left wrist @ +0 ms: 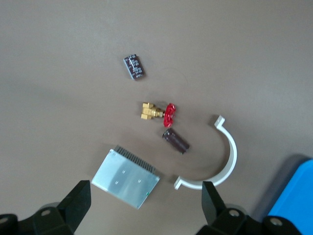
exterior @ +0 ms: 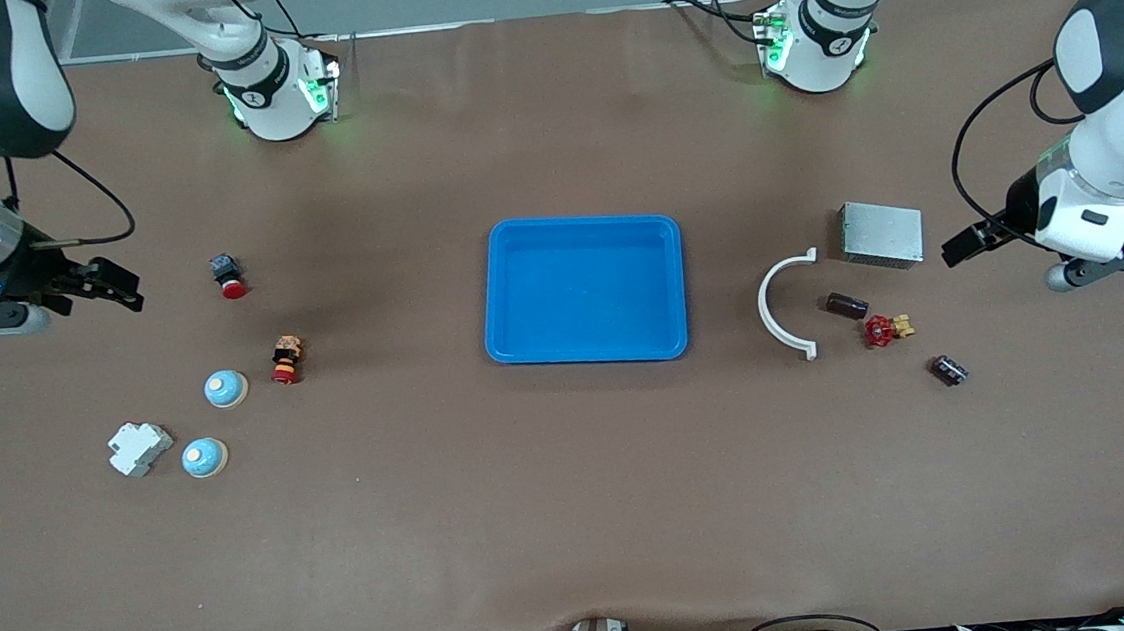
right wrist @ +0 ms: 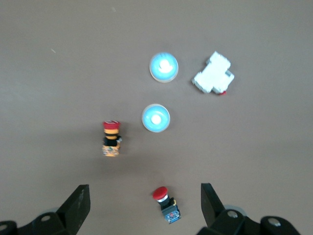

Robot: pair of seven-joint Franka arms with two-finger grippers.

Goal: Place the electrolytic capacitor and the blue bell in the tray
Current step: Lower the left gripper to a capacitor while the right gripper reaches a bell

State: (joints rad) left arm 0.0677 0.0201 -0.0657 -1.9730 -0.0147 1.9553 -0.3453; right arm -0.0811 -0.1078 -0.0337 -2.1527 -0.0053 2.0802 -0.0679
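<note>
Blue tray (exterior: pixel 583 290) is sitting at the centre of the front frame, on the brown table (exterior: pixel 578 515), with nothing in it.

Left gripper (exterior: pixel 958 249) is hanging at the right edge of the front frame, just beside the grey metal box (exterior: pixel 881 234); its fingers (left wrist: pixel 78 203) are standing wide apart with nothing between them. Left wrist view is showing the box at lower centre, and the white curved bracket (left wrist: pixel 222 161) between it and the tray corner.

Two dark cylinders are lying in the right-hand cluster: a dark brown cylinder (exterior: pixel 847 306) just beside the red-handled brass valve (exterior: pixel 887 330), and a dark printed capacitor (exterior: pixel 949 370) lower in the front frame, apart from the valve. Cannot tell which one the task means. The white curved bracket is sitting between this cluster and the tray.

Right gripper (exterior: pixel 113 283) is hanging at the left edge of the front frame, fingers (right wrist: pixel 78 205) spread open, holding nothing.

Two blue bells are resting at lower left of the front frame: the upper blue bell (exterior: pixel 226 388) beside a red-capped pushbutton (exterior: pixel 286 359), the lower blue bell (exterior: pixel 204 457) just beside the white breaker block (exterior: pixel 139 448). A second red pushbutton (exterior: pixel 229 276) is lying higher in the frame, near the right gripper.
</note>
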